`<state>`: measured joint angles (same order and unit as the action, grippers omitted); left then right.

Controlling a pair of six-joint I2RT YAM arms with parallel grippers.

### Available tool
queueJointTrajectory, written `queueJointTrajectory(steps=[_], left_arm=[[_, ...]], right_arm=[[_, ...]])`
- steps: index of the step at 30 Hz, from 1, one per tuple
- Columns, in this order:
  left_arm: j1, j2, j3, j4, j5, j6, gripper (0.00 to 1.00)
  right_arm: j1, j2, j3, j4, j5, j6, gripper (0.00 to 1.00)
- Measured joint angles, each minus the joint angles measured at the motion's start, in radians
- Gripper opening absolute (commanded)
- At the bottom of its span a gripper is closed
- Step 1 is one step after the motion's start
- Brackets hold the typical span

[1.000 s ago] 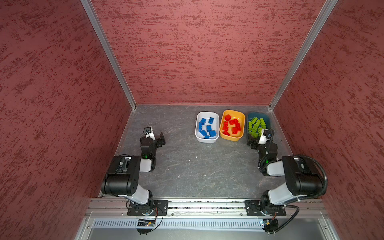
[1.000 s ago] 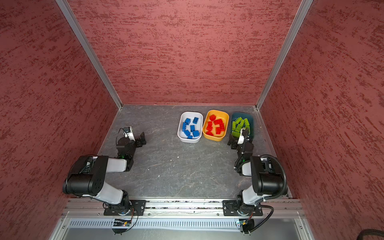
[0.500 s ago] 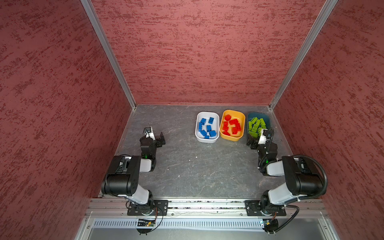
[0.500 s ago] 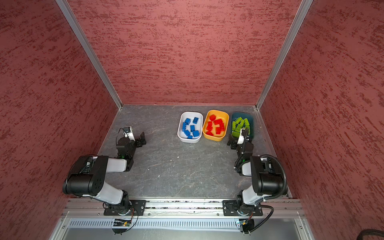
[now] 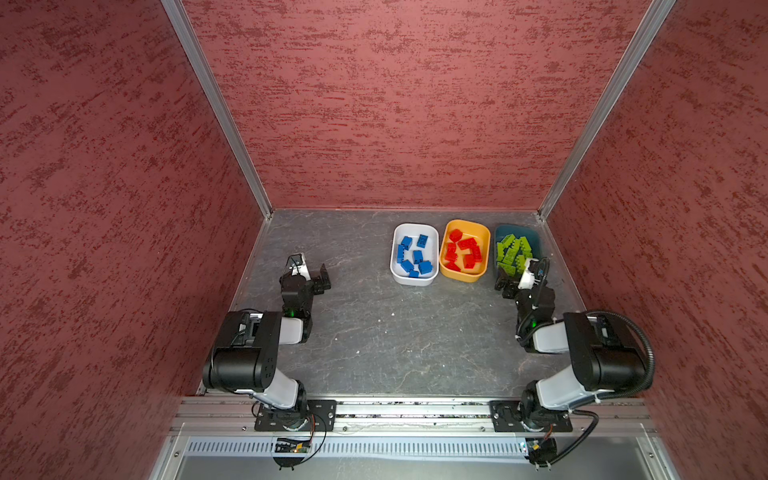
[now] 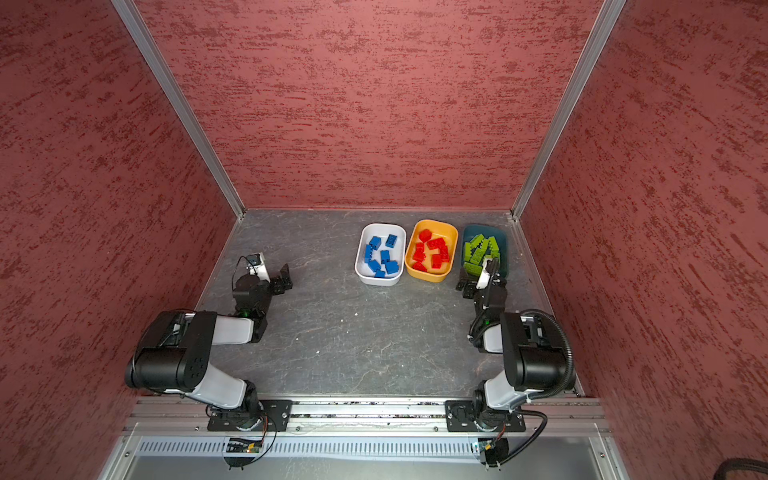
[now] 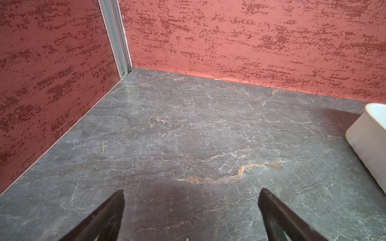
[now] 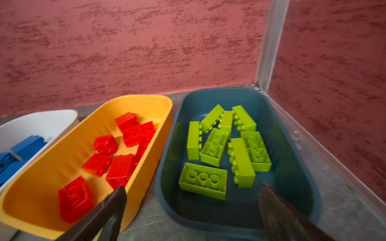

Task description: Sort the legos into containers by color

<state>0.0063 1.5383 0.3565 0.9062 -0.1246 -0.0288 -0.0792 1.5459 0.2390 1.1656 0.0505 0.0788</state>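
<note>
Three containers stand in a row at the back right. The white tub (image 5: pixel 415 227) holds blue legos (image 5: pixel 413 257), the yellow-orange tub (image 5: pixel 466 222) holds red legos (image 8: pixel 121 167), and the dark teal tub (image 8: pixel 292 167) holds lime green legos (image 8: pixel 213 146). My right gripper (image 8: pixel 191 187) hovers open and empty over the teal tub's near end. My left gripper (image 7: pixel 191 192) is open and empty above bare table at the left (image 5: pixel 311 276). The white tub's corner (image 7: pixel 367 141) shows at the edge of the left wrist view.
Red textured walls (image 5: pixel 395 104) close in the grey marbled table (image 5: pixel 395 332) at the back and both sides, with aluminium posts (image 5: pixel 216 104) in the corners. The teal tub sits close to the right wall. A metal rail (image 5: pixel 415 409) carries both arm bases at the front.
</note>
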Motion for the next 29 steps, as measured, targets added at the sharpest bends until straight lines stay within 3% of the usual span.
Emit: queueJointTrajectory(steps=[11, 29], left_arm=[[0.0, 0.0, 0.0, 0.0, 0.0, 0.0, 1.0], [0.0, 0.0, 0.0, 0.0, 0.0, 0.0, 0.99]], right_arm=[[0.017, 0.0, -0.003, 0.019, -0.037, -0.036, 0.99], [0.018, 0.0, 0.035, -0.05, 0.024, -0.023, 0.99]])
